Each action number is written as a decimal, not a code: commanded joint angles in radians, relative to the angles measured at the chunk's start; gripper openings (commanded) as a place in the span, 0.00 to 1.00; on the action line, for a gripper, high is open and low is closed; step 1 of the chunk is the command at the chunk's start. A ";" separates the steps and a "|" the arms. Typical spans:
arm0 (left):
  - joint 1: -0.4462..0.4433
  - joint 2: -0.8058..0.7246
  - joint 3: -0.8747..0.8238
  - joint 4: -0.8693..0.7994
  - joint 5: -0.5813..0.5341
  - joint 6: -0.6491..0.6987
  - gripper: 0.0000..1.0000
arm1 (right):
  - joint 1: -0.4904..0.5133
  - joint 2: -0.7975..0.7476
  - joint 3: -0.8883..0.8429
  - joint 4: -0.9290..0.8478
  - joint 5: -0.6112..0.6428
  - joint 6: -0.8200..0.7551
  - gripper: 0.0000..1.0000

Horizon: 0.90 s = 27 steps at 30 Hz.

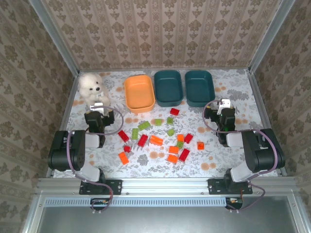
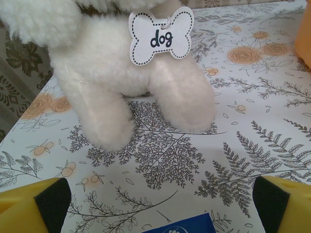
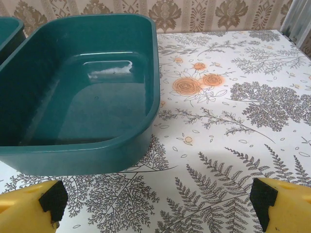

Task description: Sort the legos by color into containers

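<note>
Both arms sit folded back near their bases, elbows bent, wrists low over the flower-and-fern printed table cloth (image 1: 160,167) and pointing toward the far wall. The left gripper (image 2: 161,199) faces the white fluffy plush dog (image 2: 121,82) at the far left corner. Its yellow fingers with black pads (image 2: 52,203) are spread wide apart with only cloth between them. The right gripper (image 3: 158,200) is spread just as wide, with nothing in it, and is aimed at the near corner of the right-hand dark teal plastic tub (image 3: 82,97). A second dark teal tub (image 3: 7,29) peeks in at that view's left edge.

From above, the small plastic lego bricks (image 1: 156,140), in red, lime green and orange, lie scattered loose on the cloth in the middle of the table. They sit between the two arms and on the near side of the tubs. One red brick (image 1: 174,111) lies closest to the tubs, and a small orange-red one (image 1: 200,144) sits a little apart on the right. The three rounded tubs stand in a row along the far edge, with the orange tub (image 1: 139,93) on the left and the two teal ones to its right.

A white bone-shaped tag (image 2: 161,36) hanging on the plush dog reads "dog". A blue packet (image 2: 181,227) shows at the bottom edge of the left wrist view, its white marking too cropped to read.
</note>
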<state>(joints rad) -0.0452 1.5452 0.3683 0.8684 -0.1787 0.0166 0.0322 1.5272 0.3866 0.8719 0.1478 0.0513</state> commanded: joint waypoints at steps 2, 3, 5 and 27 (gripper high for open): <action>-0.002 -0.006 0.019 0.029 0.010 0.016 1.00 | -0.004 0.002 0.014 -0.002 -0.021 -0.008 1.00; -0.002 -0.005 0.019 0.029 0.010 0.015 1.00 | -0.004 0.002 0.014 -0.002 -0.021 -0.008 1.00; -0.002 -0.006 0.020 0.029 0.010 0.014 1.00 | -0.004 0.002 0.014 -0.002 -0.021 -0.008 1.00; -0.136 -0.241 0.001 -0.101 -0.271 0.080 1.00 | 0.060 -0.202 0.052 -0.210 0.170 -0.023 1.00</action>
<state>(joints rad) -0.1081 1.4338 0.3668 0.8040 -0.2783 0.0395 0.0612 1.4498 0.3893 0.7780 0.2062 0.0471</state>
